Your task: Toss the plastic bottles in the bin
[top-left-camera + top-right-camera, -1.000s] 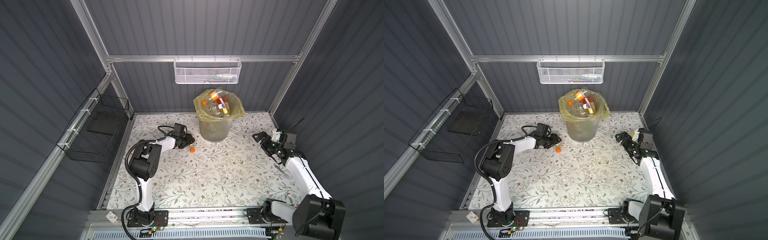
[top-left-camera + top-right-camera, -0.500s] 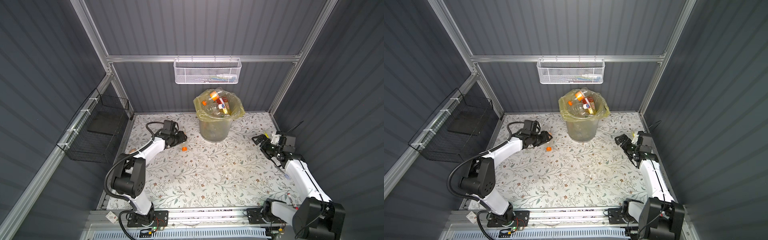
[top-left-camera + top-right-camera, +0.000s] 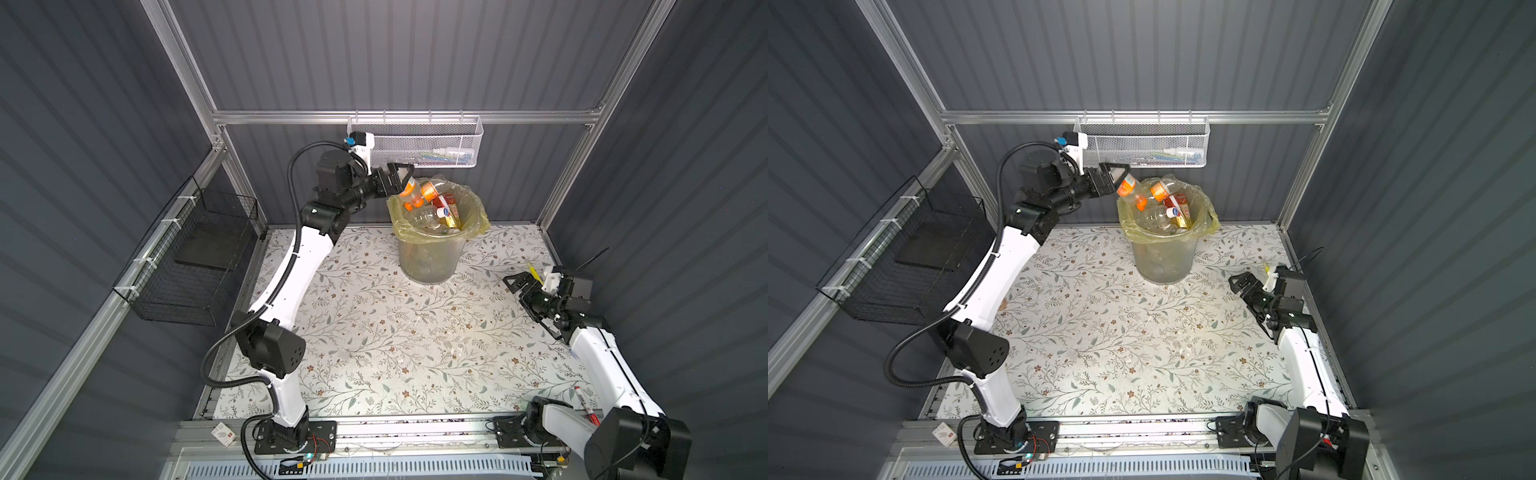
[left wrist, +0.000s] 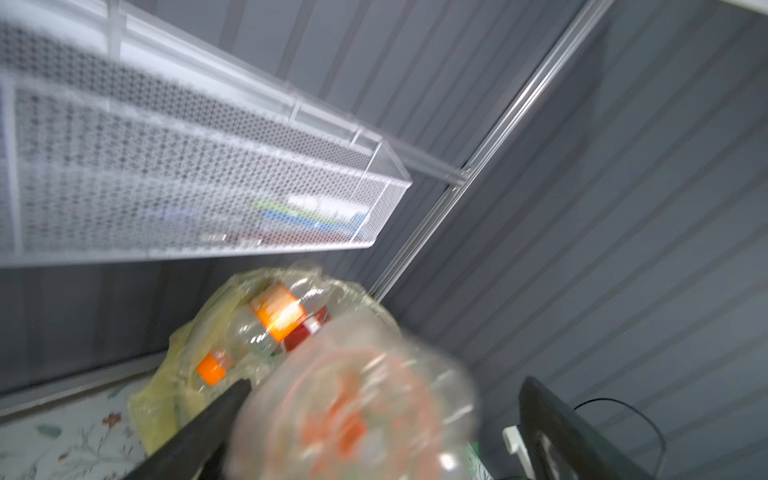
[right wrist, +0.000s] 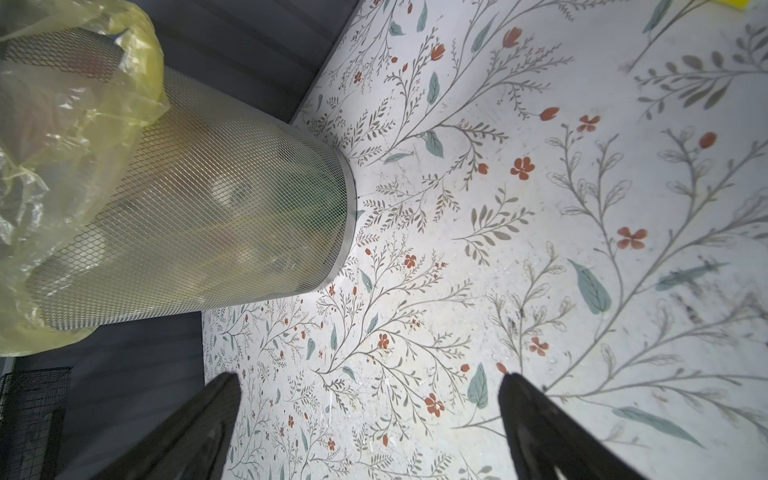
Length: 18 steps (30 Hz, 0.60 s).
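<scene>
The left gripper (image 3: pixel 401 169) was raised beside the rim of the bin (image 3: pixel 430 259), under the white mesh basket (image 3: pixel 424 143), with its fingers (image 4: pixel 208 415) spread wide. A clear bottle (image 3: pixel 409 190) with an orange label sat just ahead of them, tilted over the near edge of the bin. In the left wrist view it was a blur between the two fingers, close against one and with a visible gap to the other. Whether it touched either finger could not be told.

The bin was a tapered grey mesh wastebasket lined with a translucent yellow bag (image 3: pixel 478 216) folded over its rim. It stood upright at the back of the floral table (image 3: pixel 395 332). It was filled to the top with plastic bottles (image 3: pixel 429 216), mostly clear. One carried an orange label, one a red label, and one a blue-and-white cap.

The right gripper (image 5: pixel 370 376) hung low over the table well to the side of the bin, jaws wide apart with nothing between them.
</scene>
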{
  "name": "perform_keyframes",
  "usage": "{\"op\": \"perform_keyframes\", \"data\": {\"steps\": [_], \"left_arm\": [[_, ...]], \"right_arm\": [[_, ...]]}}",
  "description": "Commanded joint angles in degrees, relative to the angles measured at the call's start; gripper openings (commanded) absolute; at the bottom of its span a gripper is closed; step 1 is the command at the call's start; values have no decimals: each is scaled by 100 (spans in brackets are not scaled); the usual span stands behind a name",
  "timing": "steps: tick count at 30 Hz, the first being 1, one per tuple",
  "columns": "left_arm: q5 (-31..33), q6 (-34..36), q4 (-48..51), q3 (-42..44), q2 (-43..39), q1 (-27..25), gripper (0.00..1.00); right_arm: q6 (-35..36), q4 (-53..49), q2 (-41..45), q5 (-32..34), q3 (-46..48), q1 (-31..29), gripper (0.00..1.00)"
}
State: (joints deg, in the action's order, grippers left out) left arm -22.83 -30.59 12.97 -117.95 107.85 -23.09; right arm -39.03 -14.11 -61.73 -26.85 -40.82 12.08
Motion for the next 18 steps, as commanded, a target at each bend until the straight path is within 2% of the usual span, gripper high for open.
{"op": "perform_keyframes", "data": {"steps": [1, 4, 6, 11, 14, 18], "left_arm": [[-132, -67, 286, 254, 68, 199, 100], [-35, -13, 328, 464, -174, 413, 100], [-10, -54, 175, 903, -488, 646, 100], [336, 31, -93, 2357, -1451, 1267, 100], [354, 79, -237, 3412, -1858, 1637, 100], [1138, 525, -503, 4996, -2306, 1869, 100]], "right_arm": [[-11, 16, 79, -87, 94, 24, 99], [-39, 51, 41, -143, 120, 23, 99], [-61, 104, 39, -154, 168, 23, 99], [137, -21, -48, -100, 117, -6, 99], [421, -318, -40, 196, -63, -100, 99], [740, -485, -90, 513, -185, -116, 99]]}}
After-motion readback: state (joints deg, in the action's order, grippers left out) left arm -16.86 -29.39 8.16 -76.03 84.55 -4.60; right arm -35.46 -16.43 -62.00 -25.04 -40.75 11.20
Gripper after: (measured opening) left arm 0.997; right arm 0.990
